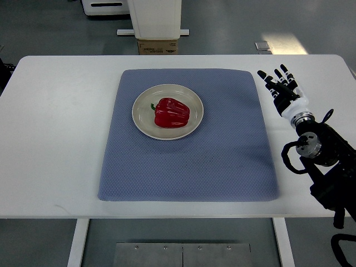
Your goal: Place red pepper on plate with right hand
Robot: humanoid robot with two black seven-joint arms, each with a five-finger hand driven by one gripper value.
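We look down on a white table (61, 139) with a blue-grey mat (189, 161) spread across its middle. Beyond the far edge lies grey floor, where a white stand (156, 19) rises above a cardboard box (158, 47). The right arm (328, 167) comes in from the right edge (black, with looped cables), and the right hand (281, 86) hovers over bare table just beside the mat's far right corner, fingers (267, 79) spread and straight, holding nothing. We count 1 plate (142, 119), 1 pepper (171, 113), 1 mat and 1 hand. The pepper lies on the plate, its green stem toward the left, well apart from the hand.
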